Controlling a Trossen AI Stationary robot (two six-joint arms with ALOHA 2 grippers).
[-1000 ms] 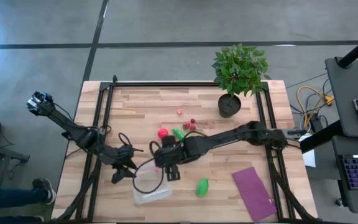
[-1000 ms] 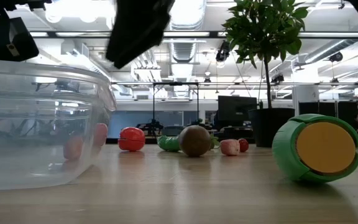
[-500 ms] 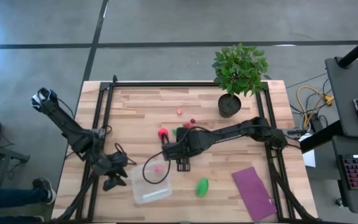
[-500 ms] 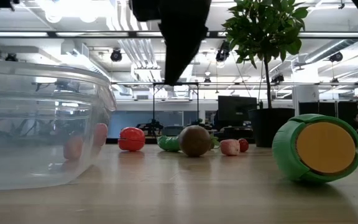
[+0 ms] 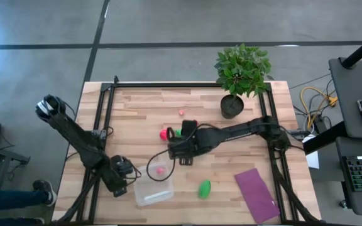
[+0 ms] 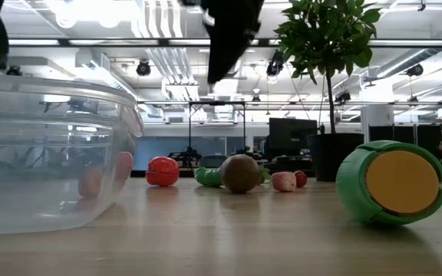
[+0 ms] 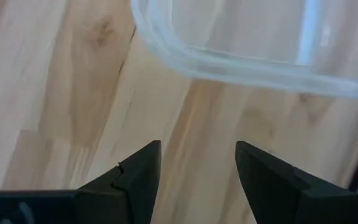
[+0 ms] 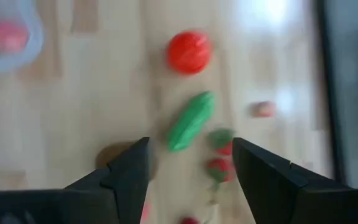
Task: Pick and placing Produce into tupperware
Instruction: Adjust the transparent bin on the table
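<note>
The clear tupperware (image 5: 153, 183) stands near the table's near edge with a pink bit (image 5: 160, 170) inside. My left gripper (image 5: 120, 182) is open and low beside its left wall (image 7: 229, 62). My right gripper (image 5: 184, 150) is open above the produce cluster, apart from it. Ahead of it lie the red ball (image 8: 189, 52), a green oblong piece (image 8: 191, 121) and tiny red bits (image 8: 219, 165). The brown oval (image 6: 241, 173) rests on the wood. A second green piece (image 5: 204, 188) lies right of the tupperware.
A potted plant (image 5: 240, 72) stands at the far right of the table. A flat purple cloth (image 5: 256, 194) lies at the near right. A black frame rail (image 5: 187, 86) runs along the table's far edge. Bare wood (image 5: 137, 110) lies at the far left.
My right gripper has moved from above the tupperware toward the table's far edge and right, and now stands over the produce cluster. My left gripper has drawn back from the tupperware toward the table's near left. The produce and the tupperware have stayed in place.
</note>
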